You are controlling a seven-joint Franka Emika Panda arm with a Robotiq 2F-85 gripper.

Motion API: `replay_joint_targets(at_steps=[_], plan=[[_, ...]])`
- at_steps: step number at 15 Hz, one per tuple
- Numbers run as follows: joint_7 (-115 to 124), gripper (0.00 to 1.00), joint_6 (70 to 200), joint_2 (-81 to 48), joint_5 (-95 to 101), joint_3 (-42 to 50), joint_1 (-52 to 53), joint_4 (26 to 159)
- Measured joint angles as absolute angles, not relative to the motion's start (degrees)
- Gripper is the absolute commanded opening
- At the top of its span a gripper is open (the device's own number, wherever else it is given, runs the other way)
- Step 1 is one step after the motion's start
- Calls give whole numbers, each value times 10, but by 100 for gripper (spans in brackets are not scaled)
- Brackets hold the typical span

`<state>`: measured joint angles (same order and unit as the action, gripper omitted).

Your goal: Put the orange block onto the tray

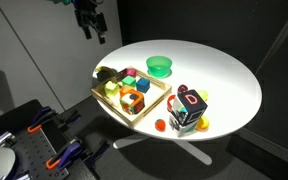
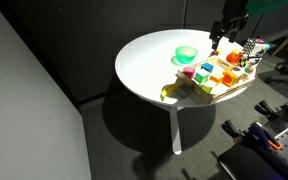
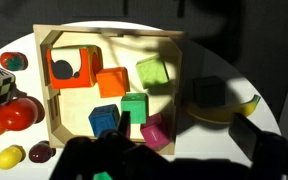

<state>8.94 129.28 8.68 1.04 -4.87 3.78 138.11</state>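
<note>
The orange block point(image 3: 111, 83) lies inside the light wood tray point(image 3: 109, 32), between an orange-red block with a black spot on a white patch and a light green block point(image 3: 152, 70). The tray also shows in both exterior views point(image 1: 112, 102) point(image 2: 206, 92) on a round white table. My gripper point(image 3: 184, 130) is open and empty, its dark fingers at the bottom of the wrist view, over the tray's edge. In both exterior views it hangs well above the table point(image 1: 89, 25) point(image 2: 222, 35).
Blue point(image 3: 104, 118), green point(image 3: 134, 108) and magenta point(image 3: 156, 132) blocks lie in the tray. A black block point(image 3: 206, 92) and a banana point(image 3: 234, 108) lie beside it. A green bowl point(image 1: 160, 66), a patterned cube point(image 1: 191, 108) and small toy fruits point(image 3: 9, 115) stand nearby.
</note>
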Motion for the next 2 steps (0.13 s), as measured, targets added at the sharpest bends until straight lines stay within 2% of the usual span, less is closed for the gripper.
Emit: replay_joint_targets(at_steps=[2], plan=[[89,100,1293,87,10,-49,38,1381]])
